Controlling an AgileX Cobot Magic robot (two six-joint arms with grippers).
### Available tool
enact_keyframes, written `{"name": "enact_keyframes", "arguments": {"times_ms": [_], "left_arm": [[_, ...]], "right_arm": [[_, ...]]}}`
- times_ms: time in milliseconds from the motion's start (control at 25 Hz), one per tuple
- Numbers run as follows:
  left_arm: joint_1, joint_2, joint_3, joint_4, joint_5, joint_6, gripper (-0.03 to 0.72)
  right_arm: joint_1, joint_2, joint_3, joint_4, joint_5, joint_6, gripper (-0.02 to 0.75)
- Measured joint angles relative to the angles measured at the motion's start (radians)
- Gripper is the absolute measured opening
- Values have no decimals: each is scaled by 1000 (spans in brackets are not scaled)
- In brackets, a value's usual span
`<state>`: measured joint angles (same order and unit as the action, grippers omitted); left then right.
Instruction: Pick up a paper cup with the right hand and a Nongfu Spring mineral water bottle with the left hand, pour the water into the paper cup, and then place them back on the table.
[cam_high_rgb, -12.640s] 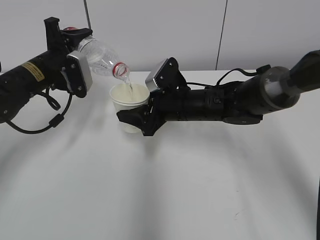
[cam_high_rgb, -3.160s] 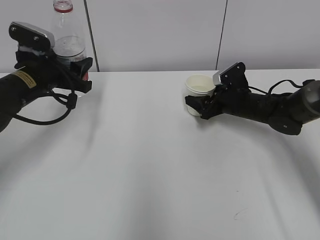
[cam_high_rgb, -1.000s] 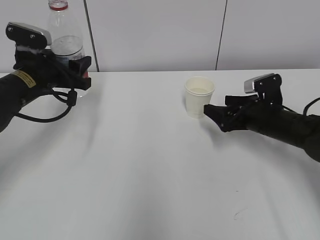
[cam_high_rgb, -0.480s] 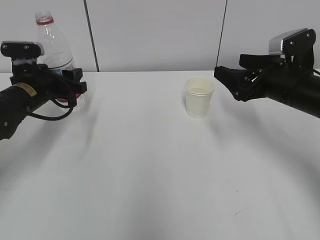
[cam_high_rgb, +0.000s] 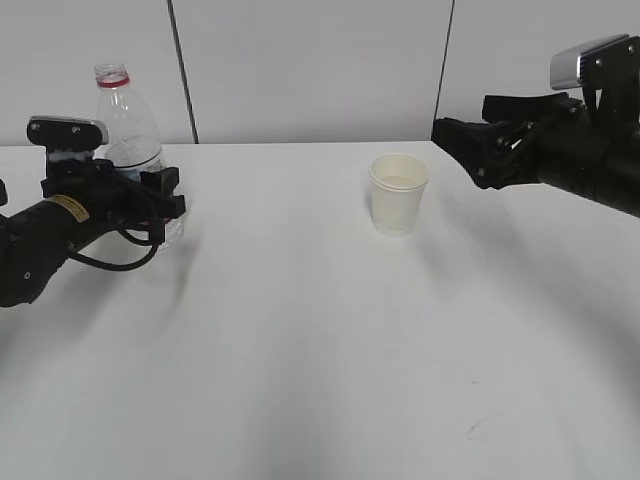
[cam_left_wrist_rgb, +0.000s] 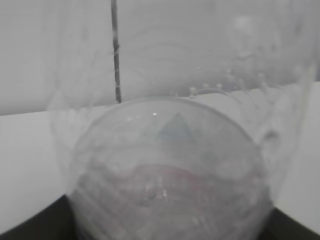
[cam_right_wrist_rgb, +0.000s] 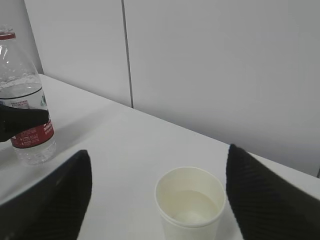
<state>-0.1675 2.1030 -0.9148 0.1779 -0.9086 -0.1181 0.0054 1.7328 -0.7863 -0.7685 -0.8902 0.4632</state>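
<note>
My left wrist camera shows little but blurred bottle plastic. One Nongfu Spring mineral water bottle (cam_high_rgb: 128, 150) stands upright near the table's (cam_high_rgb: 320, 340) far-left edge, pinched by the left hand (cam_high_rgb: 150, 200). One paper cup (cam_high_rgb: 399, 194), holding water (cam_right_wrist_rgb: 191, 206), stands free; the right hand (cam_high_rgb: 470, 155) hovers, jaws spread.

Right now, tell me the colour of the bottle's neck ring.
Red, on the Nongfu Spring mineral water bottle; clearest in the exterior view.
</note>
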Motion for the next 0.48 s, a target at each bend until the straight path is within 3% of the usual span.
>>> {"name": "enact_keyframes", "arguments": {"times_ms": [240,480], "left_arm": [[0,8,-3,13,-15,19,410],[0,8,-3,14,-14,27,551]], "right_arm": [[0,0,0,-22,2,25,610],[0,0,0,-37,2,42,606]]}}
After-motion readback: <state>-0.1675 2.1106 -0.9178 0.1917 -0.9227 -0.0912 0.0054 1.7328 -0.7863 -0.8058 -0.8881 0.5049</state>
